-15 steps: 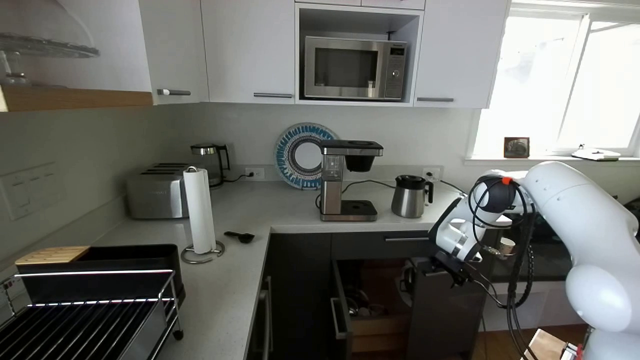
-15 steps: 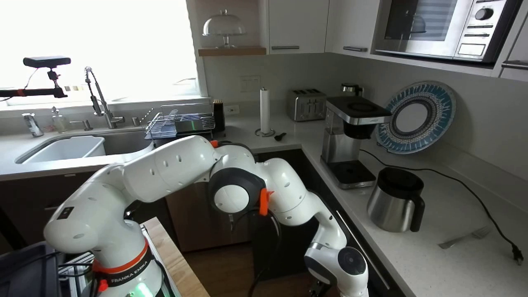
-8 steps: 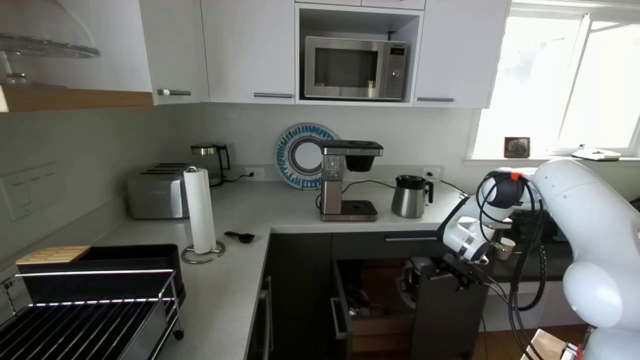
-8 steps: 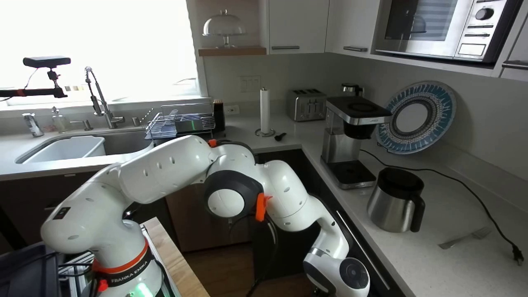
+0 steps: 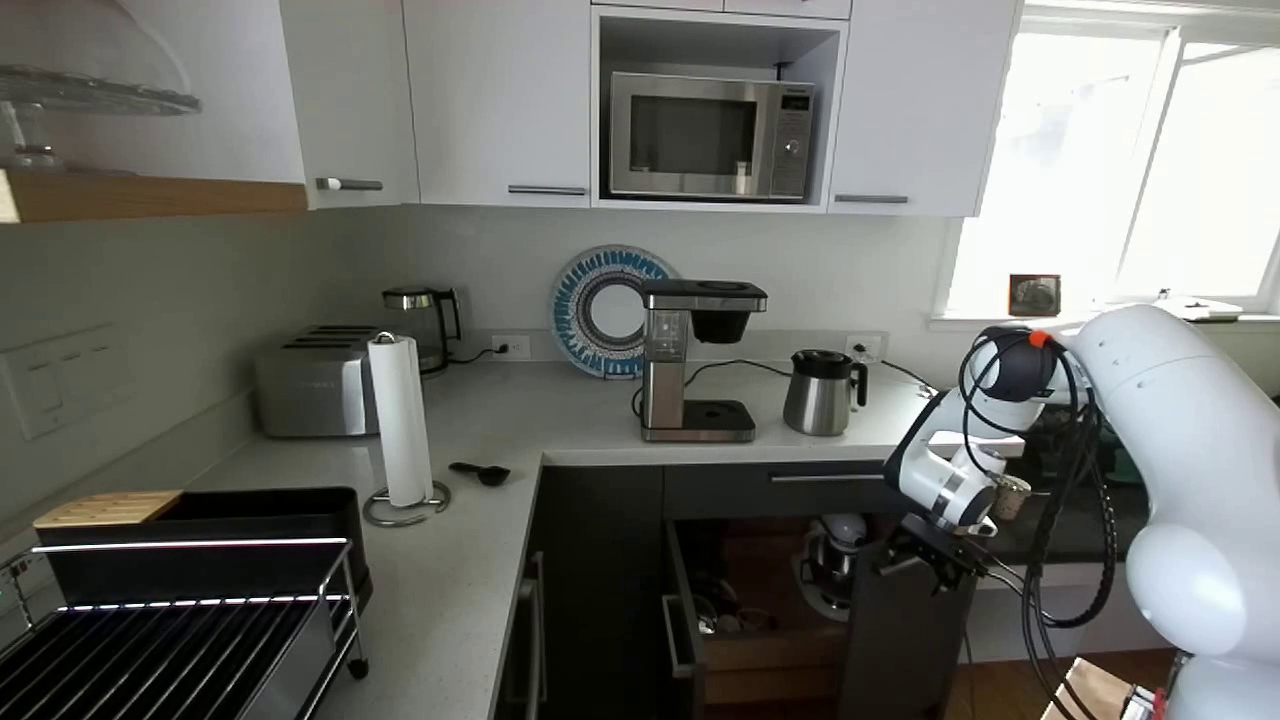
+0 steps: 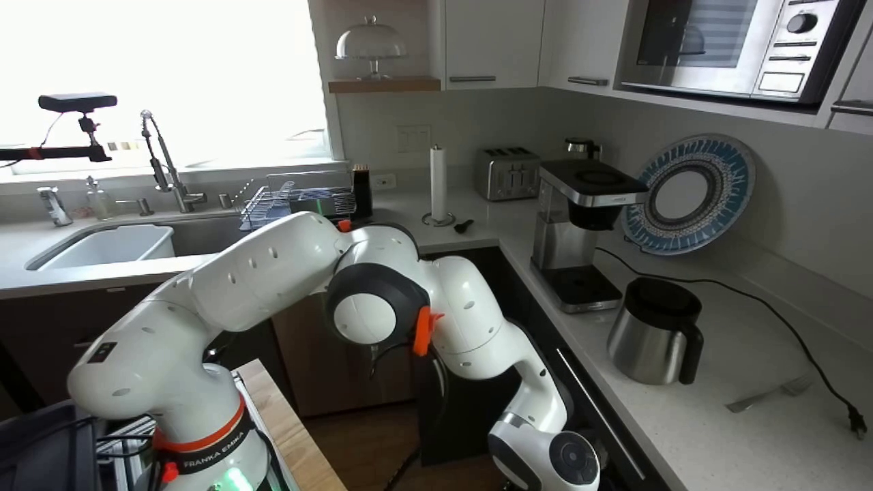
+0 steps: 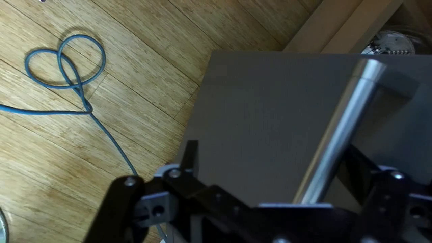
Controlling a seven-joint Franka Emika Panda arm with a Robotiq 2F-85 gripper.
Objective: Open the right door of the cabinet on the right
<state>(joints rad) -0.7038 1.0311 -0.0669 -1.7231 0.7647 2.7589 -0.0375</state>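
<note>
The right door (image 5: 905, 640) is a dark charcoal panel standing ajar in an exterior view. It fills much of the wrist view (image 7: 256, 111), with a silver bar handle (image 7: 344, 125) on its front. The cabinet (image 5: 760, 650) shows its light-brown wooden interior left of this door. My gripper (image 5: 912, 568) is at the door's upper part. In the wrist view my gripper (image 7: 272, 148) is open, with the bar between its spread fingers. The right finger is at the bar's edge, its tip partly hidden by it; the left finger stands apart over the panel. Contact is unclear.
A silver mixer (image 5: 835, 565) and small items stand in the cabinet. The left door (image 5: 680, 620) is open. The counter (image 5: 590, 430) overhangs, bearing a coffee maker (image 5: 695, 360) and steel carafe (image 5: 820, 392). A blue cable (image 7: 81, 84) lies on the wood floor (image 7: 135, 101).
In an exterior view my gripper and the right door's free edge have moved to the right together. The door stands wider open, and more of the mixer shows.
</note>
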